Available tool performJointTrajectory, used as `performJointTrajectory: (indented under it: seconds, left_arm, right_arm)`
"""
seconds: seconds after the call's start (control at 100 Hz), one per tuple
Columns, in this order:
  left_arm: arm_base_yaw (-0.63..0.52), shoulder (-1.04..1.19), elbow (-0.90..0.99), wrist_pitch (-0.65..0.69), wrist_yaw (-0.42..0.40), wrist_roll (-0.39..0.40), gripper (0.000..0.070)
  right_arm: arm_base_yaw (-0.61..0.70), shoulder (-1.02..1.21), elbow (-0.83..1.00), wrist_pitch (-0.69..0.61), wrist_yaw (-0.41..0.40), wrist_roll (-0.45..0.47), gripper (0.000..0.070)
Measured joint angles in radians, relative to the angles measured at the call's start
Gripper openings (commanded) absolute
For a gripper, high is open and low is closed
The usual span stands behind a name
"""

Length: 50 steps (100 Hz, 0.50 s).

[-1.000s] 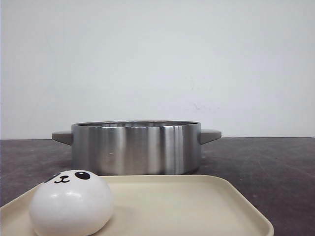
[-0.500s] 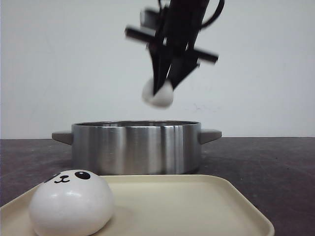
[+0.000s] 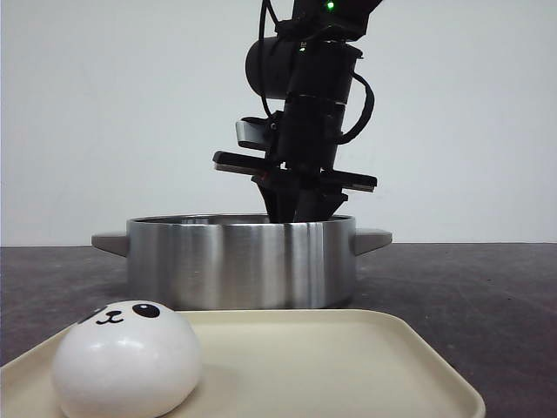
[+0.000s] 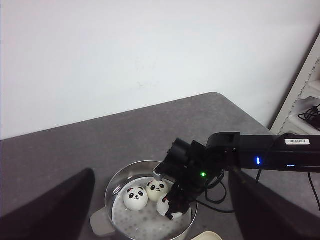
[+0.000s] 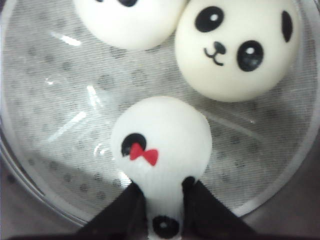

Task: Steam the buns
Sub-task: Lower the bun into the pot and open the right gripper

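A steel pot (image 3: 239, 261) stands behind a cream tray (image 3: 348, 366). One panda bun (image 3: 126, 357) sits on the tray's left end. My right gripper (image 3: 296, 209) reaches down into the pot, its fingertips hidden by the rim. In the right wrist view it (image 5: 164, 200) is shut on a bun with a red bow (image 5: 160, 145), just over the perforated steamer floor (image 5: 60, 125). Two more buns (image 5: 235, 50) (image 5: 130, 20) lie beside it. The left wrist view shows them in the pot (image 4: 136, 197) (image 4: 157, 189). My left gripper (image 4: 160, 174) is open and empty, high above.
The pot has grey side handles (image 3: 372, 239). The dark table (image 3: 470, 296) runs to a white wall. A white shelf unit with cables (image 4: 307, 100) stands past the table's corner. The right arm's cable (image 4: 220, 192) hangs beside the pot.
The right arm came into view from above with a bun in its gripper and lowered it into the pot. The bun on the tray has not moved.
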<state>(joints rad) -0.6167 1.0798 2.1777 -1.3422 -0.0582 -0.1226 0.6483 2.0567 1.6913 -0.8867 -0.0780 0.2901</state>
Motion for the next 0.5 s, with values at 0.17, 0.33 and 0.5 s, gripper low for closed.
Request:
performJointTrajectory:
  seconds: [0.17,0.33,0.5]
  left_arm:
    - [0.0,0.0,0.0,-0.007,0.0,0.0,0.0498]
    - [0.0,0.0,0.0,-0.01,0.0,0.0,0.0498]
    - [0.0,0.0,0.0,-0.013,0.0,0.0,0.0498]
  right_arm:
    - [-0.008,0.0,0.0,0.001,0.0,0.003,0.0209]
    - [-0.007,0.0,0.0,0.001,0.003,0.015,0.0337]
    - [-0.007,0.0,0.0,0.002,0.003,0.028,0.0431]
